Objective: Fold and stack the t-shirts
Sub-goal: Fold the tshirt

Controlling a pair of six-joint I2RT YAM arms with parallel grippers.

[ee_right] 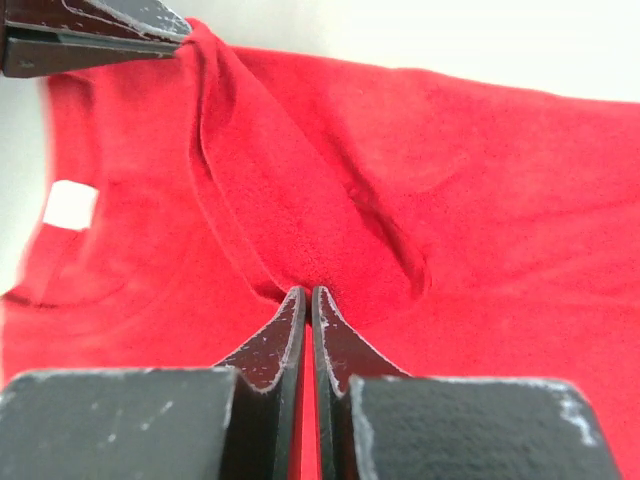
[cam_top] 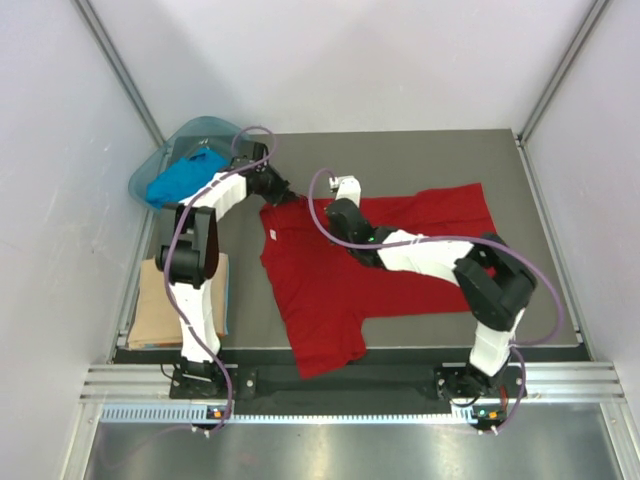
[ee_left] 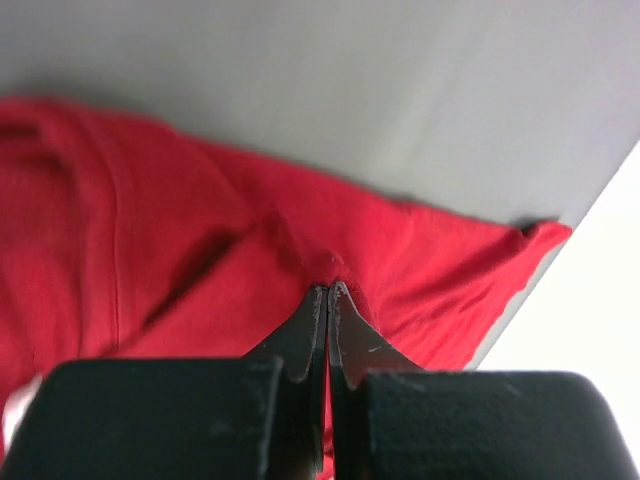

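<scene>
Pinching a raised fold of the red t-shirt (cam_top: 330, 290) with the left gripper (ee_left: 328, 288), jaws fully closed on cloth. Same with the right gripper (ee_right: 308, 292) just beside. Spread on the grey table (cam_top: 540, 300), white label (ee_right: 70, 205) leftward, hem rightward, long axis left-right.

— What's covered from above?
— The right arm (cam_top: 430, 250) hides the middle of the red shirt (cam_top: 320, 290); the left arm (cam_top: 195, 245) covers part of the tan shirt (cam_top: 150, 305).
— And the wrist views?
— Red shirt runs off the edges; its label (ee_right: 70, 205) is too blurred to read.
</scene>
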